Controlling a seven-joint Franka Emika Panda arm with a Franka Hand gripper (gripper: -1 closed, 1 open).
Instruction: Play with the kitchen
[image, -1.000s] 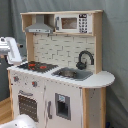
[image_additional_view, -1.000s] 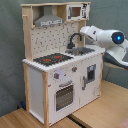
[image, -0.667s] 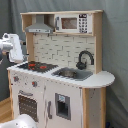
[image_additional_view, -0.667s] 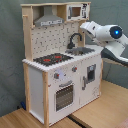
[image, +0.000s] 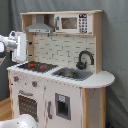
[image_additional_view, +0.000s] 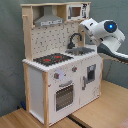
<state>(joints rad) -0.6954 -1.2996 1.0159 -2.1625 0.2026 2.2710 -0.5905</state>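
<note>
Kitchen (image_additional_view: 60, 65) stands beside the claw (image_additional_view: 83, 26), which hovers near the kitchen's left end; claw's state unclear.

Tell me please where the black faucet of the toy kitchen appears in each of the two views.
First exterior view: the black faucet stands right of centre, behind the sink.
Second exterior view: the faucet is right of centre, beside the robot arm.
Shared landmark: the red-ringed hob.

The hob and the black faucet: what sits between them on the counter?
The sink lies between the hob and the faucet, clearest in the first exterior view.
</note>
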